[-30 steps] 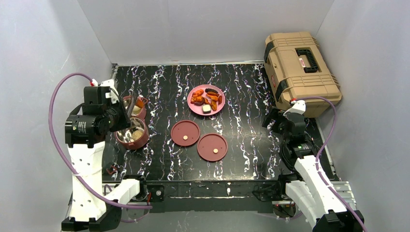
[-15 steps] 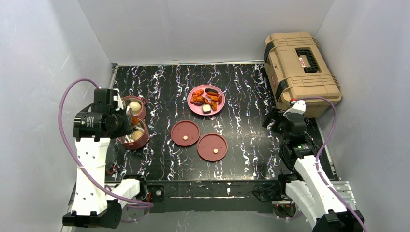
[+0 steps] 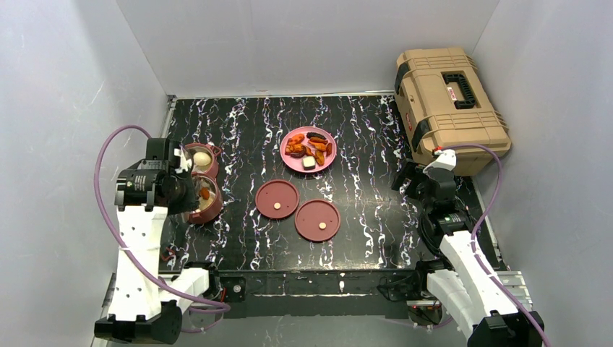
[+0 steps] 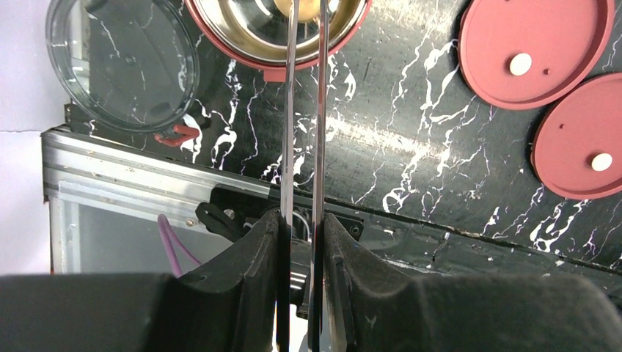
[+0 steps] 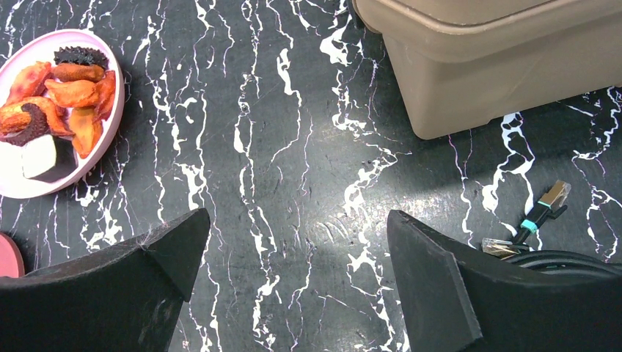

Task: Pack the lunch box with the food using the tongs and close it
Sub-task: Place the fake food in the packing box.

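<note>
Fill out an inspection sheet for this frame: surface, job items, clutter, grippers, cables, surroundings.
Surface: black marbled table; no spills seen.
Job's things: far bowl and near bowl stand open at the left, each with something inside. Two flat lids lie loose at centre. More food sits on the pink plate. The tongs point into the near bowl.
Clutter: tan toolbox at far right; clear round disc and small red item at the near left edge.
Grippers: left gripper is shut on the tongs; right gripper is open, empty, over bare table.
Cables: purple cables loop off both arms; a loose network plug lies by the right arm.
Surroundings: plain grey walls; nothing else seen.
</note>
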Robot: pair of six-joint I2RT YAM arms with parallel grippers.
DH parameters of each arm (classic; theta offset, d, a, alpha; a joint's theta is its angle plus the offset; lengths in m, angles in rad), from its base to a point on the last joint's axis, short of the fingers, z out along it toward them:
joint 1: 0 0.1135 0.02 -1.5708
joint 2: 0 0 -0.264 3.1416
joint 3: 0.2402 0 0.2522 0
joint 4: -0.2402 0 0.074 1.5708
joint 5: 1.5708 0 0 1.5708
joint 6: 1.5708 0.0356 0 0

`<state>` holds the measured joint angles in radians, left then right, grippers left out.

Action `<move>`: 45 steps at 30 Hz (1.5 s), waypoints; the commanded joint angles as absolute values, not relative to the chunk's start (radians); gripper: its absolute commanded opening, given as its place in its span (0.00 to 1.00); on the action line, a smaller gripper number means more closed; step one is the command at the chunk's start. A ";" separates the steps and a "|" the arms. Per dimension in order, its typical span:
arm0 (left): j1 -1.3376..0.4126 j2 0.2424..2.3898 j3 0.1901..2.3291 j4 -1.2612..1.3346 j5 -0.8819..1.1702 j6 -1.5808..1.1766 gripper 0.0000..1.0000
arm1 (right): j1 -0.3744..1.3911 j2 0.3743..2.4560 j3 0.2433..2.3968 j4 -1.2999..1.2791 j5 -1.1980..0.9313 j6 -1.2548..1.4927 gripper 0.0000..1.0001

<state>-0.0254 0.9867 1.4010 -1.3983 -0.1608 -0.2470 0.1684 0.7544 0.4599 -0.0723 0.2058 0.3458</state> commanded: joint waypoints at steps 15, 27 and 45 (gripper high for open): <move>-0.020 1.002 1.395 -1.419 -0.145 -0.249 0.29 | 0.167 0.743 0.457 -0.029 0.211 0.359 1.00; -0.020 1.000 1.438 -1.433 -0.218 -0.240 0.37 | 0.167 0.741 0.457 -0.031 0.211 0.358 1.00; -0.028 1.001 1.519 -1.340 -0.069 -0.188 0.30 | 0.167 0.748 0.460 -0.029 0.215 0.358 1.00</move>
